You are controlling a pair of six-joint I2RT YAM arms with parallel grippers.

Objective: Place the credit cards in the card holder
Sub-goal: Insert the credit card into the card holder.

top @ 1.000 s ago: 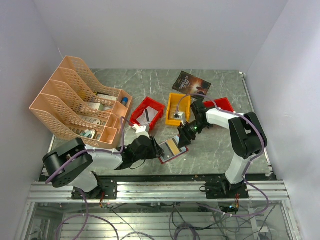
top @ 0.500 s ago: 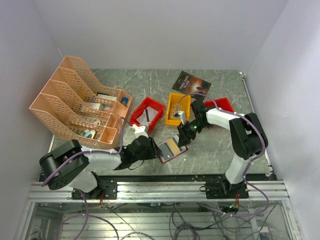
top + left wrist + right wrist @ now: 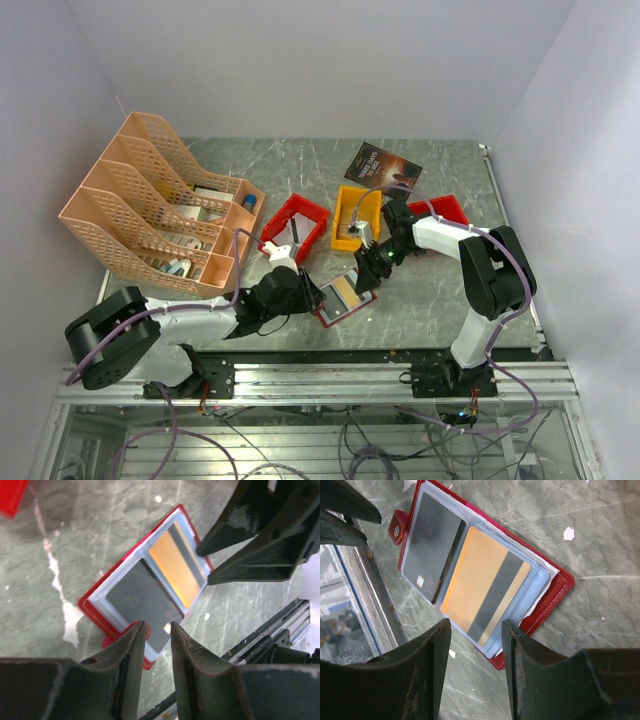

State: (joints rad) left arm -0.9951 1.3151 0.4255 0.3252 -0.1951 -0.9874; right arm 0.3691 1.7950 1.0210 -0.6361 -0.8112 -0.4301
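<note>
The card holder (image 3: 343, 297) lies open and flat on the table (image 3: 430, 305), close to its near edge and about midway along it. 2 credit cards sit in its pale pockets, a dark grey card (image 3: 432, 545) beside an orange card (image 3: 485, 582) with a dark stripe. The right gripper (image 3: 476, 625) stands with fingers apart over the orange-card end, clasping nothing. The left gripper (image 3: 157, 626) has its fingers nearly together at the snap-tab end; whether they pinch a pocket leaf I cannot tell.

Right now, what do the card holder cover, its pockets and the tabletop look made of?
Card holder: red leather-like cover, probably faux, stitched-looking rim, matte.
Pockets: clear soft plastic, glossy, cards show through.
Table: grey-green marble-look surface, veined and reflective; real stone or laminate, cannot tell.
</note>
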